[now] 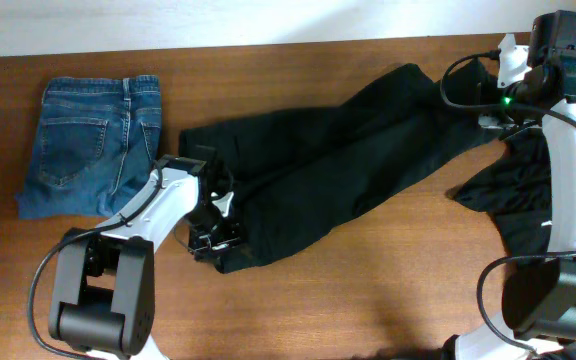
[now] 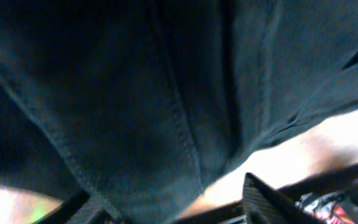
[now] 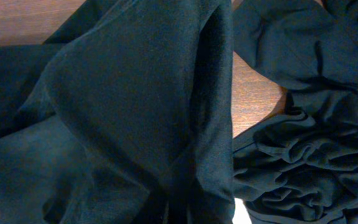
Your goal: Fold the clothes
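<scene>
Overhead, the black trousers (image 1: 338, 170) are stretched out diagonally over the wooden surface (image 1: 368, 290), with the waist end sitting low near the centre-left and the legs held up off it toward the far right corner. The left end effector (image 1: 216, 218) is resting on the waist end, at the lower left edge of the cloth. In the left wrist view its fingers (image 2: 263, 196) are standing apart at the bottom of the frame, with stitched black fabric filling the space above and between them. They are not yet pinching that fabric.

The right end effector (image 1: 496, 112) is sitting at the far end of the trouser legs, near the upper right corner. Its jaws are pressed together and are pinching the leg cloth. In the right wrist view, the trouser fabric (image 3: 123, 106) is tenting up in a ridge toward the camera, though the fingers themselves are not showing.

A second black garment (image 1: 523, 190) is lying crumpled just beside the trouser legs on the right side, partly under the right arm. A folded pair of blue jeans (image 1: 88, 145) is sitting at the far left, close beside the trousers.
</scene>
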Controlling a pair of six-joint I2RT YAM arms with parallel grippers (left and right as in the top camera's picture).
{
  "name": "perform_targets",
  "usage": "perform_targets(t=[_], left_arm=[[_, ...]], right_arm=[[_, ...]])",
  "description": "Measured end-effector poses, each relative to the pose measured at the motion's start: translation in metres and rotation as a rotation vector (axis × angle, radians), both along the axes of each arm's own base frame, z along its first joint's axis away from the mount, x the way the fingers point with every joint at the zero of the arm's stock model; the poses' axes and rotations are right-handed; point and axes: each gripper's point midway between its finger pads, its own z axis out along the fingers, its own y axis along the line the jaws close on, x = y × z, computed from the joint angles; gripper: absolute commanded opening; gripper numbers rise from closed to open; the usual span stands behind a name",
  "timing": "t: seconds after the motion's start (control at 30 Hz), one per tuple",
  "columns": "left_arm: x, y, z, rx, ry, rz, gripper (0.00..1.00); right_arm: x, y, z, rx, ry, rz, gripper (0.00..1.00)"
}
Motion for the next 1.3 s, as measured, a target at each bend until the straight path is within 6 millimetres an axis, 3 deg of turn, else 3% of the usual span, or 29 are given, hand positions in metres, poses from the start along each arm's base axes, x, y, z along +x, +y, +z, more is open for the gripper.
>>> perform_targets(t=[0.07, 0.3, 0.43, 0.53, 0.73, 0.83, 1.1, 1.3], left_arm=[[0.006, -0.001, -0.001, -0.005, -0.026, 0.0, 0.0], [0.014, 0.0, 0.001, -0.012, -0.051, 0.009, 0.0], [0.032, 0.011, 0.022, -0.004, -0.127, 0.023, 0.0], [0.062, 0.029, 0.06, 0.019, -0.292, 0.057, 0.0], [0.126, 0.074, 0.154, 0.059, -0.723, 0.182, 0.0], [0.145, 0.088, 0.179, 0.068, -0.854, 0.223, 0.0], [0.196, 0.098, 0.209, 0.082, -1.087, 0.255, 0.01], [0.226, 0.101, 0.215, 0.091, -1.187, 0.27, 0.05]], right_arm=[[0.0, 0.0, 0.0, 0.0, 0.001, 0.0, 0.04], [-0.002, 0.0, -0.001, 0.001, 0.007, 0.0, 0.04], [-0.001, 0.0, -0.001, 0.006, 0.007, -0.009, 0.04], [-0.001, 0.0, 0.0, 0.01, 0.004, -0.018, 0.04], [0.011, -0.002, 0.006, 0.002, -0.05, -0.024, 0.04], [0.018, -0.004, 0.01, -0.003, -0.085, -0.026, 0.04], [0.037, -0.004, 0.017, 0.005, -0.163, -0.024, 0.04], [0.061, 0.004, 0.002, 0.027, -0.181, 0.003, 0.05]])
